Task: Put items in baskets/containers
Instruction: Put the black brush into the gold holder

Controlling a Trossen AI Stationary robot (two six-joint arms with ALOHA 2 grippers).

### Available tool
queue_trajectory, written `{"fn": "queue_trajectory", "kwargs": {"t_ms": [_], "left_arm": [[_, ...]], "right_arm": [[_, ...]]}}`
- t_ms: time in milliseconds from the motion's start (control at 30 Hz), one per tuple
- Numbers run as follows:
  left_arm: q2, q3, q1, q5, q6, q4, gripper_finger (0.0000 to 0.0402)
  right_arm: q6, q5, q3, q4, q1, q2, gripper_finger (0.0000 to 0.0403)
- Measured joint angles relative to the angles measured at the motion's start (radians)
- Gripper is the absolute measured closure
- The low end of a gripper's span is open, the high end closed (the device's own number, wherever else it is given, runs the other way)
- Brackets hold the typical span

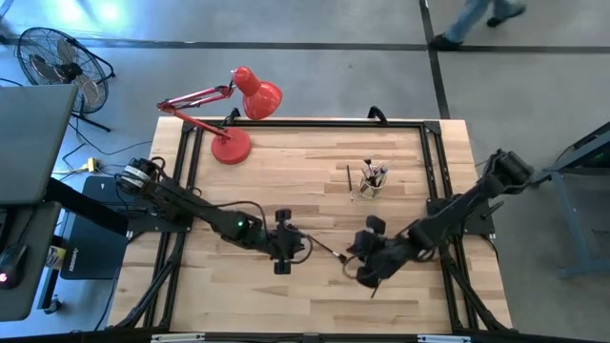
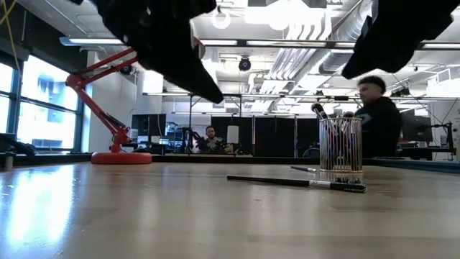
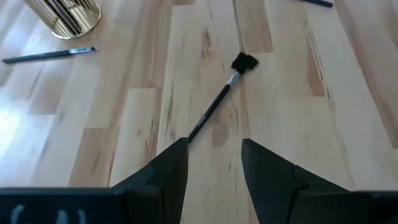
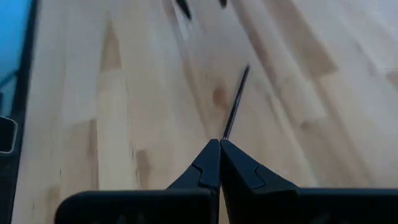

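R gripper [image 4: 219, 144] jaws shut, empty; L gripper [image 3: 214, 155] jaws apart above thin brush [image 3: 217, 102] on worktop [image 1: 286, 295].
Cup [image 1: 370, 186] w/ brushes stands far side, one loose brush [image 1: 349, 178] beside it.

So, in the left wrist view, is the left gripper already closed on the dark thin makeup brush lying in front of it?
No: the left gripper is open, and the dark thin makeup brush lies flat on the wooden table, ungrasped.
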Motion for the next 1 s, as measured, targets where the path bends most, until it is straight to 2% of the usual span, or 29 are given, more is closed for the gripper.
{"fn": "queue_trajectory", "kwargs": {"t_ms": [100,267,400,533,800,1000], "left_arm": [[0.0,-0.04,0.021,0.014,0.018,0.076,0.0255],[0.0,-0.044,0.076,0.134,0.02,0.096,0.0255],[0.0,-0.044,0.093,0.22,0.02,0.108,0.0255],[0.0,-0.044,0.09,0.232,0.039,0.107,0.0255],[0.0,-0.044,0.09,0.231,0.039,0.11,0.0255],[0.0,-0.044,0.09,0.231,0.035,0.122,0.0255]], "right_arm": [[0.087,-0.056,0.11,-0.123,0.006,0.096,0.0403],[0.157,-0.11,0.214,-0.227,0.005,0.225,0.0402],[0.221,-0.119,0.225,-0.239,0.001,0.27,0.0396],[0.302,-0.119,0.185,-0.234,-0.005,0.289,0.0375],[0.315,-0.07,0.064,-0.049,-0.005,0.291,0.0313],[0.245,-0.091,0.005,0.104,-0.023,0.29,0.0288]]}}
